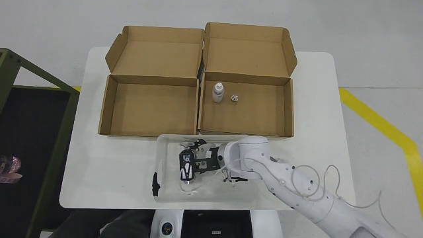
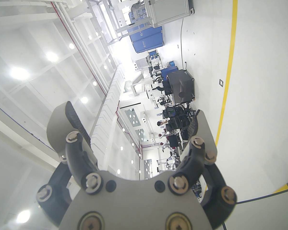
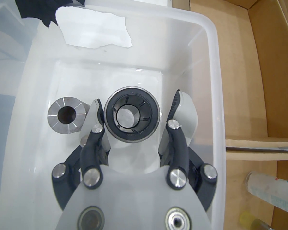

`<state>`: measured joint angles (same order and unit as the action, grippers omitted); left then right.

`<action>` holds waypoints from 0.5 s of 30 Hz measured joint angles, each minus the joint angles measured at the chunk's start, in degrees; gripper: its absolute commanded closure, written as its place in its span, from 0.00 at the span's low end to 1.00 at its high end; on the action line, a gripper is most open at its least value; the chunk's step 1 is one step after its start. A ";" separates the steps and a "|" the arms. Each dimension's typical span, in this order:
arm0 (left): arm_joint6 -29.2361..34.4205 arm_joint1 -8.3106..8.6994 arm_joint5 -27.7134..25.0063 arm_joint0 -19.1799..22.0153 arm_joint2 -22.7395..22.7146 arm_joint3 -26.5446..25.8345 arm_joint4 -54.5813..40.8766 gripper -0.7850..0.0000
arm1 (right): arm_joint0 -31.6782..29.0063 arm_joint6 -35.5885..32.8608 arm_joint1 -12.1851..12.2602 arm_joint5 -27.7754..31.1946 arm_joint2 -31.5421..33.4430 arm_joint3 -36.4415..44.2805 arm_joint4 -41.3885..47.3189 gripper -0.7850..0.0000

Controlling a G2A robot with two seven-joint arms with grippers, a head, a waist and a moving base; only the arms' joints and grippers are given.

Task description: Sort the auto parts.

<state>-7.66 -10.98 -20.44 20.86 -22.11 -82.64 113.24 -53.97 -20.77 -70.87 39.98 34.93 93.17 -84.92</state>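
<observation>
Two fingers of my right end effector (image 3: 137, 104) stood spread around the black-rimmed bearing (image 3: 132, 117), which sat upright in the clear bin (image 3: 213, 72) beside a slotted steel sleeve (image 3: 65, 114); one pad (image 3: 100, 112) touched it, the other stood apart. That arm pointed down into the bin. My left end effector (image 2: 133, 112) gaped empty, facing the room

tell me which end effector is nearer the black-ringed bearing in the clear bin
Right. The right end effector sits open around the bearing in the clear bin; the left end effector points out at the room instead.
</observation>
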 measured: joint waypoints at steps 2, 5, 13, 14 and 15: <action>0.00 0.00 0.00 0.00 0.00 0.00 0.00 0.00 | 0.17 0.23 -0.26 -0.08 -0.29 -0.68 0.04 0.35; 0.00 0.00 0.00 0.00 0.00 0.00 0.00 0.00 | 0.38 0.71 -0.61 -0.09 -0.59 -1.50 0.29 0.39; 0.00 0.00 0.00 0.00 0.00 0.00 0.00 0.00 | 0.46 2.25 -1.17 0.52 -0.64 -2.11 1.25 0.79; 0.00 0.00 0.00 0.00 0.00 0.00 0.00 0.00 | 0.45 2.36 -1.22 0.71 -0.63 -2.27 1.29 0.84; 0.00 0.00 0.00 0.00 0.00 0.00 0.00 0.00 | 0.43 2.48 -1.26 0.90 -0.63 -2.45 1.40 0.91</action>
<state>-7.66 -10.98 -20.44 20.86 -22.11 -82.64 113.24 -53.54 -18.29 -72.13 40.89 34.30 90.72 -83.52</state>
